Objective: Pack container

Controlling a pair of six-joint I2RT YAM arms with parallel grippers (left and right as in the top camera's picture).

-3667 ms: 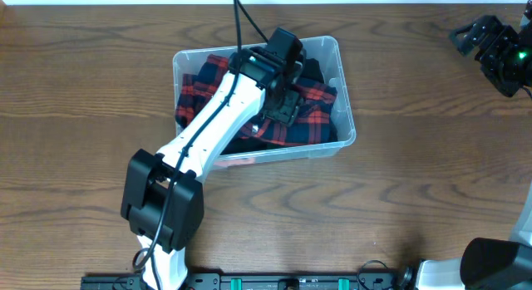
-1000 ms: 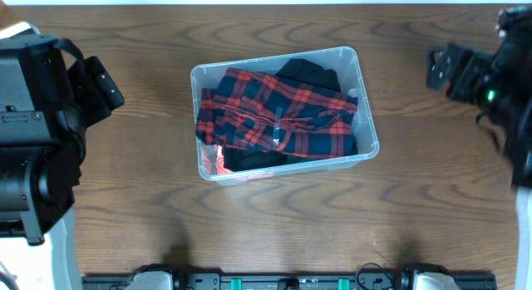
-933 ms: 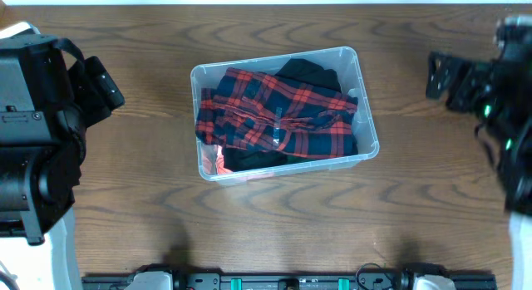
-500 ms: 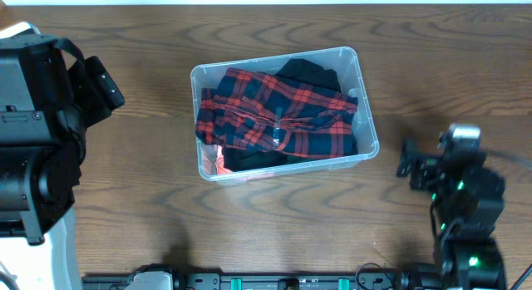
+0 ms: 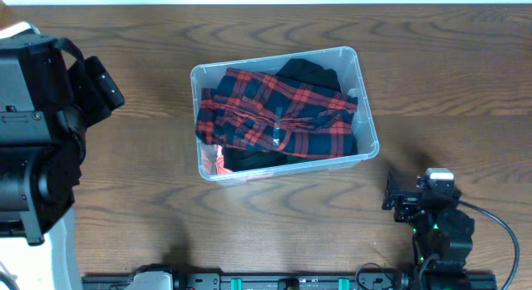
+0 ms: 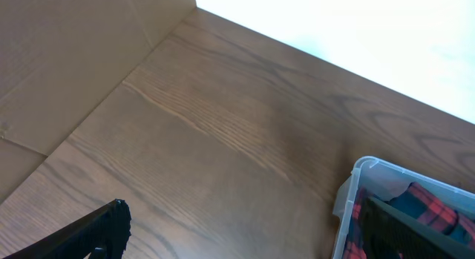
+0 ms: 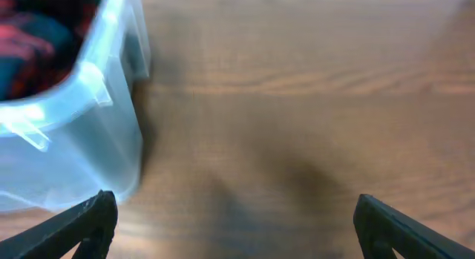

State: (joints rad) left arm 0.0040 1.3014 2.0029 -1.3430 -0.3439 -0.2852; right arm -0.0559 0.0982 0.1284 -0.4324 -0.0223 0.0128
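Note:
The clear container [image 5: 362, 90] stands in the middle of the table. It holds a red and navy plaid shirt [image 5: 274, 115] on top of a black garment [image 5: 309, 74]. My left arm [image 5: 41, 132] is pulled back at the far left. Its gripper [image 6: 241, 233] is open and empty, with the container's corner [image 6: 349, 192] to its right. My right gripper [image 5: 394, 199] is low at the front right, pointing to the back. It is open and empty [image 7: 234, 222], with the container's wall [image 7: 104, 140] to its upper left.
Bare wooden tabletop [image 5: 274, 232] lies all round the container. The table's back edge meets a white surface [image 6: 356, 29]. A brown cardboard panel [image 6: 67, 58] stands at the table's left side. Something pinkish [image 5: 218, 161] shows low in the container's front left corner.
My left arm has left the container and drawn back to the far left. My right arm has swung from the back right down to the front right. The container sits slightly further right.

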